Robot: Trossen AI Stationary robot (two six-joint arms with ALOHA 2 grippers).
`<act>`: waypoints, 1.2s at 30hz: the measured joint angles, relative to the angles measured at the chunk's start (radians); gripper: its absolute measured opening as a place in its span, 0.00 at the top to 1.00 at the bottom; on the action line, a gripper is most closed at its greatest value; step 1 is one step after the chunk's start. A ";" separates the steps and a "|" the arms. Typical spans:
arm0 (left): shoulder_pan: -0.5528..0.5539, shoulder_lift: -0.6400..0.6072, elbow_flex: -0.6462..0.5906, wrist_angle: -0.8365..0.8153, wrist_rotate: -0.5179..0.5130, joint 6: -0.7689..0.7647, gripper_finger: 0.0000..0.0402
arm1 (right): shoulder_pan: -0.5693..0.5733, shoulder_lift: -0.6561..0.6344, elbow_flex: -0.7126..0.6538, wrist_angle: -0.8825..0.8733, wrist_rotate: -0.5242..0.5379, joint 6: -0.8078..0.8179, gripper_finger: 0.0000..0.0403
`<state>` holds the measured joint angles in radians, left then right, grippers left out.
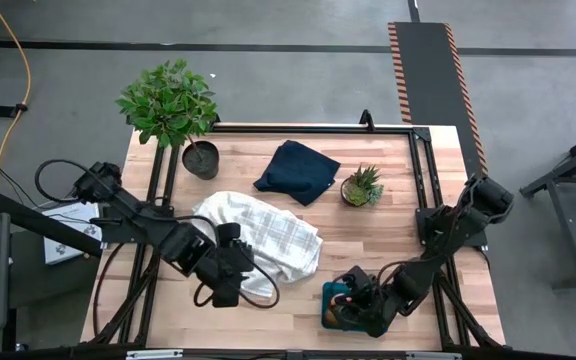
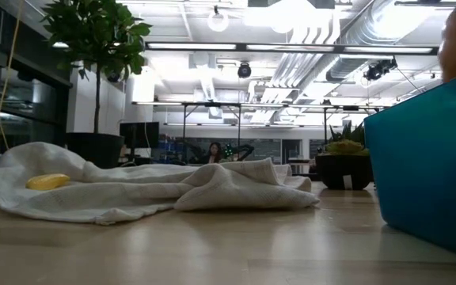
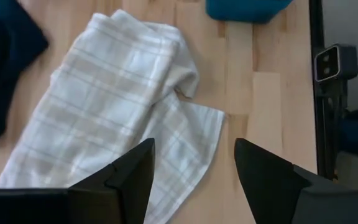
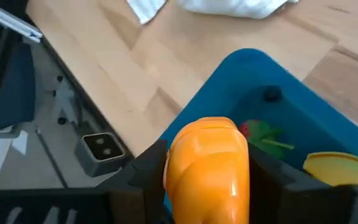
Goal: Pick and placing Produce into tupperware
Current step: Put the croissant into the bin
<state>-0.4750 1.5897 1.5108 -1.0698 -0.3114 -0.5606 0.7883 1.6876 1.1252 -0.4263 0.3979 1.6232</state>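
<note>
Orange piece (image 4: 207, 168) gripped in the right gripper (image 4: 207, 171) above the teal container (image 4: 272, 118); left gripper (image 3: 194, 171) open over the towel (image 3: 104, 106).

- Even overhead light falls on the tabletop (image 1: 368, 240), with soft, short shadows.
- In the low view, bright ceiling lights (image 2: 307, 20) glare white, and the near tupperware (image 2: 430, 166) is blurred.
- The orange piece (image 4: 207, 168) shows a small highlight.
</note>
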 joint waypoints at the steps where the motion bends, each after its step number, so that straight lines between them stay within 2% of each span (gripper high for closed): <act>1: -0.006 -0.007 0.000 -0.010 -0.011 -0.009 0.49 | 0.000 0.005 0.000 -0.003 0.008 0.001 0.64; 11: -0.038 -0.035 0.000 -0.067 -0.052 -0.093 0.49 | 0.017 0.028 0.000 -0.094 0.089 0.027 0.66; 24: -0.050 -0.035 0.000 -0.084 -0.066 -0.106 0.49 | 0.018 0.029 0.000 -0.112 0.075 0.023 0.66; 36: -0.050 -0.035 0.000 -0.084 -0.067 -0.103 0.49 | 0.018 0.029 0.000 -0.107 0.019 0.026 0.49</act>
<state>-0.5251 1.5543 1.5108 -1.1538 -0.3782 -0.6634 0.8062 1.7164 1.1248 -0.5329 0.4165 1.6489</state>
